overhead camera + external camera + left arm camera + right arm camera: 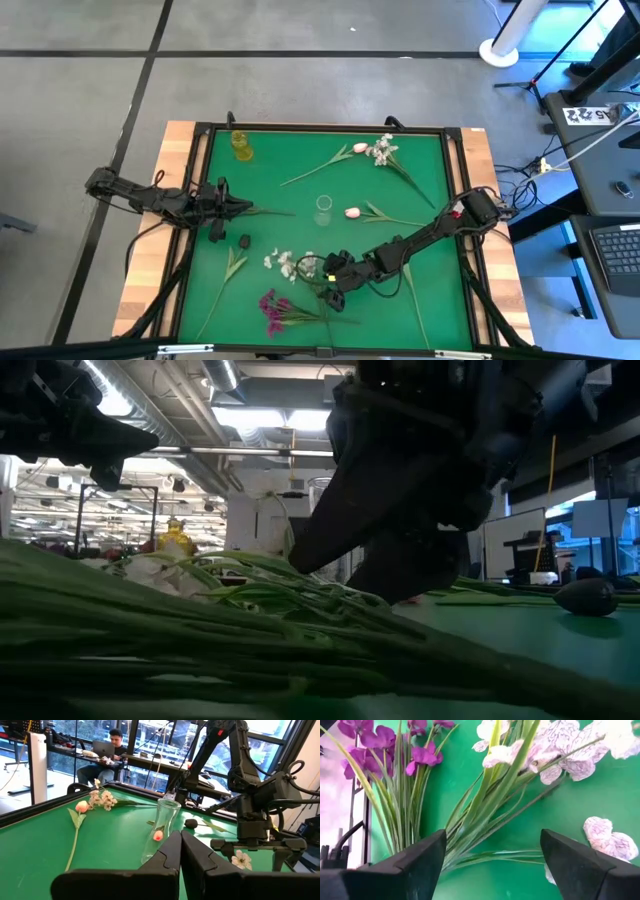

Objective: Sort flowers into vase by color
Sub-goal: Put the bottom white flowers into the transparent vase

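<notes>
Flowers (285, 262) lie scattered on the green worktop (430, 200) around a clear vase (322, 209). The right hand (333, 296), fingers spread, hangs over white and purple stems (275, 310). The left hand (244, 209), pressed together, waits near a small black object (244, 241).

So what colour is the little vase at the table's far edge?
Yellow: the small vase shows best in the high view.

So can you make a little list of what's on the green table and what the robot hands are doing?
surface: green table
clear vase: upright, empty
yellow vase: far corner
purple flowers: near edge
white flowers: beside right gripper
pink bud: by the clear vase
right gripper: open, over stems between the purple and white flowers
left gripper: shut, empty, at the left edge
</notes>
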Action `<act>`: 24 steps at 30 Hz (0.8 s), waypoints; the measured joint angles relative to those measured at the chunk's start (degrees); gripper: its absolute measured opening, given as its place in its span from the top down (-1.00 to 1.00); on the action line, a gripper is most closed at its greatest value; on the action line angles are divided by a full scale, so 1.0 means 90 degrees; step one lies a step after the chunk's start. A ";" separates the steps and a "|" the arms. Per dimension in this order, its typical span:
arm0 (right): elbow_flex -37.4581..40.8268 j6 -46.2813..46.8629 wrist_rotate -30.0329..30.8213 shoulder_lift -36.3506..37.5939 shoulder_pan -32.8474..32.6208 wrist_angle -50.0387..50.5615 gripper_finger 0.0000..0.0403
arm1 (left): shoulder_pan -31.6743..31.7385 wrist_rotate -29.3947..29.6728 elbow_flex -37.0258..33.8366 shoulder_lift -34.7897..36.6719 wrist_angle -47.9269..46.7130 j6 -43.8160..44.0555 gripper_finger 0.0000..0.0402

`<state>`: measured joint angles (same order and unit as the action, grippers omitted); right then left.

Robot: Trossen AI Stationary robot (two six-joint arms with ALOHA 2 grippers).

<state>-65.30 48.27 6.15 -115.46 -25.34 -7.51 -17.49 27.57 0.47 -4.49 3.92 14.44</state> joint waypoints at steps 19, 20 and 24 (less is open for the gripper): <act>-0.0163 -0.0081 0.0053 -0.0017 0.0206 0.0390 -0.60 | 0.0000 -0.0002 0.0000 0.0000 -0.0001 0.0001 1.00; -0.0165 -0.0083 0.0065 -0.0040 0.0206 0.0383 -0.60 | 0.0000 0.0000 -0.0002 0.0000 -0.0002 0.0000 1.00; -0.0172 -0.0111 0.0157 -0.0073 0.0206 0.0361 -0.56 | 0.0000 -0.0002 0.0000 0.0000 0.0000 0.0000 1.00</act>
<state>-66.85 47.27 7.56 -116.11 -23.49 -4.26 -17.50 27.55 0.47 -4.49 3.92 14.44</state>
